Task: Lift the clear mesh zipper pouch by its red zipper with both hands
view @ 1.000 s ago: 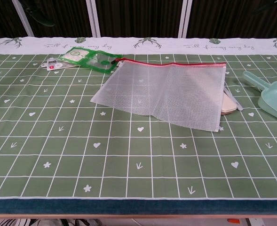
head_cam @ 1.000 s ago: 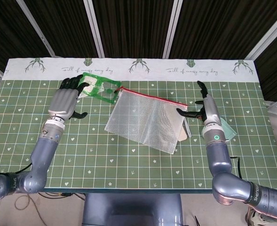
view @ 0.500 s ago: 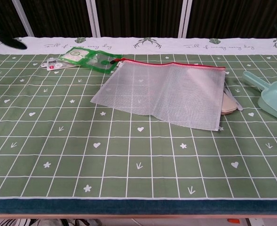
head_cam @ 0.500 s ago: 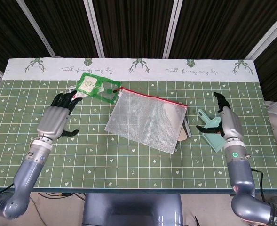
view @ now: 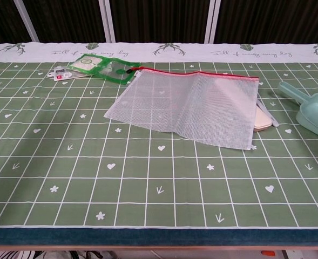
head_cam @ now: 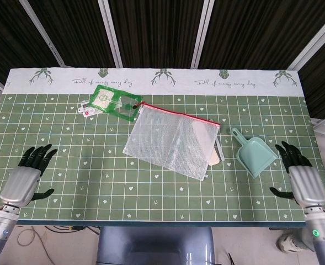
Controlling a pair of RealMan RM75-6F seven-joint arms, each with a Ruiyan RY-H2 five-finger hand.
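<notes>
- The clear mesh zipper pouch (head_cam: pixel 172 140) lies flat on the desk (head_cam: pixel 96 182), near the middle and a little toward the far side, turned at a slant so one corner points to the near edge.
- The pouch is a see-through rectangle with a fine white grid woven into it; the green cloth and its white lines show faintly through the mesh.
- The red zipper (head_cam: pixel 179 114) runs along the far long edge of the pouch as a thin straight line, with a small dark pull at its left end.
- A pale, flat beige object (view: pixel 262 118) and a thin white stick lie partly beneath the pouch's right end, their tips poking out.
- The pouch's upper left corner touches a green packet (head_cam: pixel 116 101), which rests on the desk beside a small white tag.
- A teal scoop (head_cam: pixel 254 154) sits to the right of the pouch, apart from it.
- The left hand (head_cam: pixel 25 178) is at the near left edge of the desk, fingers spread and holding nothing, well apart from the pouch.
- The right hand (head_cam: pixel 301 178) is at the near right edge, fingers likewise spread and empty, close to the scoop but not touching it.
- Neither hand shows in the chest view.
</notes>
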